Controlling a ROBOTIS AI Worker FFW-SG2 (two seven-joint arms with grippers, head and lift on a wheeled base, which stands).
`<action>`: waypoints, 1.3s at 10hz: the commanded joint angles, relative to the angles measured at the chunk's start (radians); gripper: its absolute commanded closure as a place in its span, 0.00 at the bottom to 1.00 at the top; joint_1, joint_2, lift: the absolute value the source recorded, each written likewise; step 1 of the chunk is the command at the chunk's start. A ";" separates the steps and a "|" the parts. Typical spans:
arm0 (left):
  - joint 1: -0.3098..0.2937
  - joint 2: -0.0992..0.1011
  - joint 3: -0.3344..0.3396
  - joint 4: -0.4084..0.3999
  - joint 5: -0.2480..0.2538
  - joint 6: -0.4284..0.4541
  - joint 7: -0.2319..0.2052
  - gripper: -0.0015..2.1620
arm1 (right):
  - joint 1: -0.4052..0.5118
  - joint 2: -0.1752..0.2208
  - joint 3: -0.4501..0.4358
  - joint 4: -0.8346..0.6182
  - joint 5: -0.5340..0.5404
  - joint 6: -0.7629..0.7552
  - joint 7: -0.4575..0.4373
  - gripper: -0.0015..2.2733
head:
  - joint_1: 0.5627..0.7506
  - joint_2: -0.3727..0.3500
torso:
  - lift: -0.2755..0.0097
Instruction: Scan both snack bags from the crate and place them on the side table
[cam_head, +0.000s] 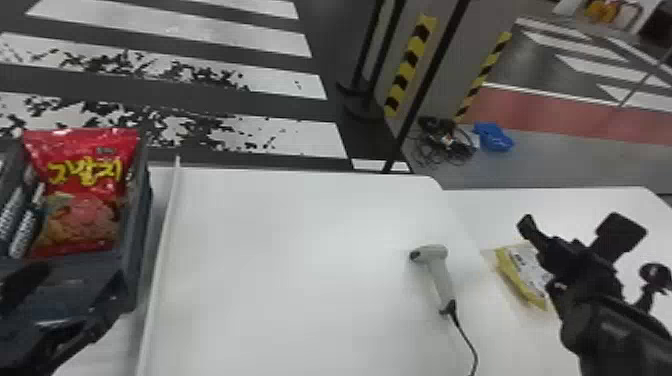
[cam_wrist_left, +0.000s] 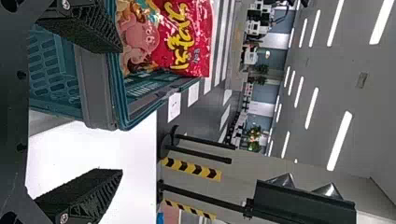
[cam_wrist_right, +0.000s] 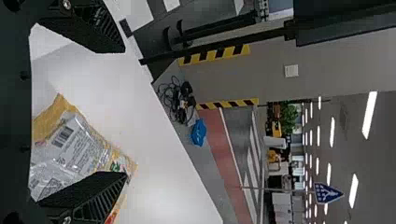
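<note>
**L gripper (cam_wrist_left: 122, 111) empty & open by crate (cam_head: 131, 260); red bag (cam_head: 82, 195) prob. next**

R gripper (cam_wrist_right: 126, 112), at 4 o'clock in head view, also has fingers apart, nothing held, over yellow bag (cam_head: 522, 275). That one lies flat on side table (cam_head: 500, 215), barcode up; looks done, so leave it.

Red bag stands in crate at 9 o'clock, top above the rim. Should be v. light, soft & puffy, film slick; snacks inside prob. crush easily. Best hold: upper part just below top seal, one finger front, one back, pads flat, light squeeze. Avoid mid-belly: it'd bulge & slip, poss. crack contents. Lift straight up, as crate wall cld snag a corner. Scanner (cam_head: 440, 280) lies at 4–5 o'clock; bag film will likely need smoothing for a clean read.
</note>
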 joint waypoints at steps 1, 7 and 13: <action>0.001 -0.002 0.001 -0.004 -0.004 0.000 0.001 0.04 | 0.073 0.060 0.082 -0.153 -0.001 0.020 0.000 0.02 | 0.70 0.03 | 0.63; 0.008 -0.017 0.009 -0.042 -0.020 0.022 0.003 0.04 | 0.317 0.225 0.421 -0.512 0.120 -0.035 -0.025 0.02 | 0.70 0.13 | 0.63; 0.021 -0.051 0.016 -0.071 -0.045 0.022 0.003 0.04 | 0.536 0.278 0.677 -0.497 0.263 -0.532 -0.199 0.02 | 0.70 0.36 | 0.63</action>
